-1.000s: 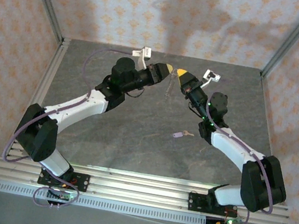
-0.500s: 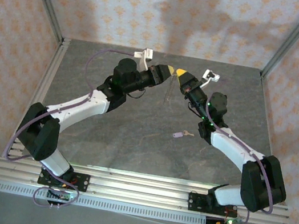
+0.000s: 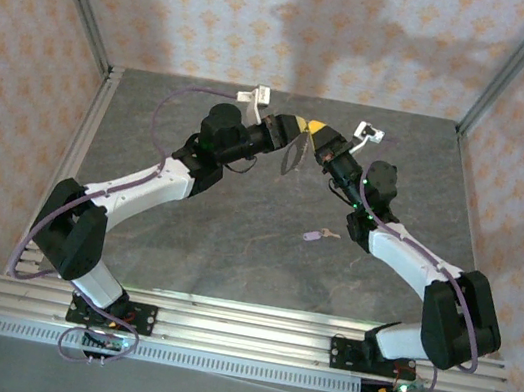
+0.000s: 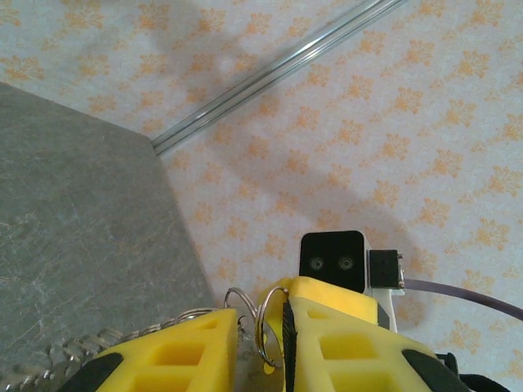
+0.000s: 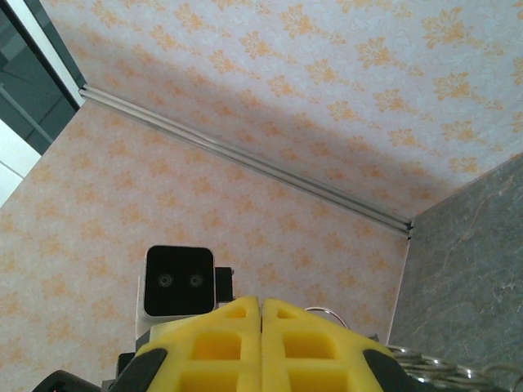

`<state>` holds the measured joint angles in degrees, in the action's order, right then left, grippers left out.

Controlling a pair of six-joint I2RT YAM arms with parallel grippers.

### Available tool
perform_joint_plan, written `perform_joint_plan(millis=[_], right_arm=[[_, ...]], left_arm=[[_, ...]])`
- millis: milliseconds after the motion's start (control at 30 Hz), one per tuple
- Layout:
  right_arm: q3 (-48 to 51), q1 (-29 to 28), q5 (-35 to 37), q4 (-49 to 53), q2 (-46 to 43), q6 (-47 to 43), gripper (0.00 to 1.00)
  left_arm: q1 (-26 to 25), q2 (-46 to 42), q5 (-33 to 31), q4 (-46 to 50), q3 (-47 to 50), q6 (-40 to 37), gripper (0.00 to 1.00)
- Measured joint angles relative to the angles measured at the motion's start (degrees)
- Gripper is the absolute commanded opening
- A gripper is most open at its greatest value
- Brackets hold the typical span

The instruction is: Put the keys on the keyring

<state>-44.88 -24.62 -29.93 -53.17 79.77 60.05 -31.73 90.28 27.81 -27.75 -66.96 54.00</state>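
A small key (image 3: 314, 234) with a lilac head lies on the grey table, in front of the right arm. The keyring (image 3: 292, 153) is a set of silver split rings with a short chain, and it hangs above the table at the back middle. My left gripper (image 3: 300, 125) is part open around it. In the left wrist view a ring (image 4: 266, 327) stands between my yellow fingers (image 4: 188, 347), against the black pad. My right gripper (image 3: 319, 128) is shut, and its tip meets the left one. A ring (image 5: 327, 313) shows just behind its fingers (image 5: 229, 335).
The table (image 3: 232, 252) is walled by patterned panels on aluminium posts (image 3: 497, 70). The keyring's chain (image 4: 73, 357) trails off to the lower left of the left fingers. Each wrist camera faces the other: the right one (image 4: 331, 260) and the left one (image 5: 178, 280).
My left gripper has moved right until its tip meets the right gripper, and its jaws have narrowed a little. The hanging keyring has swung slightly. The key on the table has stayed put.
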Motion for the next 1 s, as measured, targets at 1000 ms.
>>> perform_joint_plan(millis=[1000], right_arm=[[0.0, 0.1, 0.6, 0.0, 0.3, 0.3, 0.00]], left_arm=[[-0.2, 2.0, 0.3, 0.0, -1.6, -0.3, 0.12]])
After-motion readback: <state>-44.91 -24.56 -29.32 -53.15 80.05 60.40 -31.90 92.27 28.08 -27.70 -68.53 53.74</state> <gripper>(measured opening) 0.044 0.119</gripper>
